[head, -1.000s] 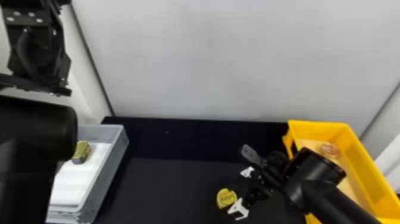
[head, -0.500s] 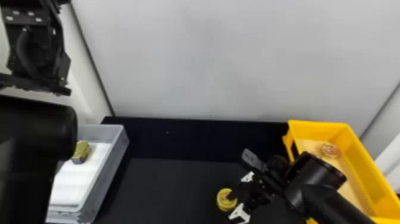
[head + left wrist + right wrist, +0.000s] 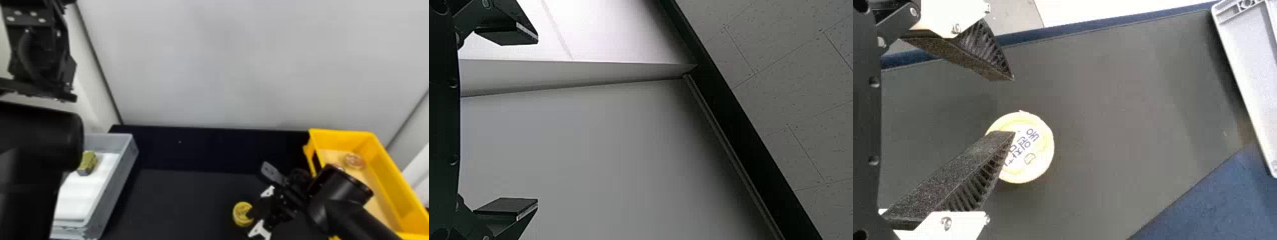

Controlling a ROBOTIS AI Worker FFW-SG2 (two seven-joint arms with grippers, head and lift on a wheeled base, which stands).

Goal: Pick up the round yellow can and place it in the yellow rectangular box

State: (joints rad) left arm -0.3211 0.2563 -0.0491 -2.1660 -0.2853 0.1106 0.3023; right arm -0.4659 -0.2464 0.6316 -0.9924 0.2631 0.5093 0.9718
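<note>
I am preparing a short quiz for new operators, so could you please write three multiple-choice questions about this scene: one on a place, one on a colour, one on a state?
1. Where is the round yellow can?
A) In the yellow rectangular box
B) On the dark tabletop
C) In the robot's left-hand box

2. What colour is the box on the robot's left?
A) Grey
B) Green
C) Red

3. How is the right gripper?
A) Shut on the can
B) Shut and empty
C) Open

1: B, the head view shows the can outside both boxes.
2: A, its walls are grey.
3: C, the right wrist view shows its fingers apart.
</note>
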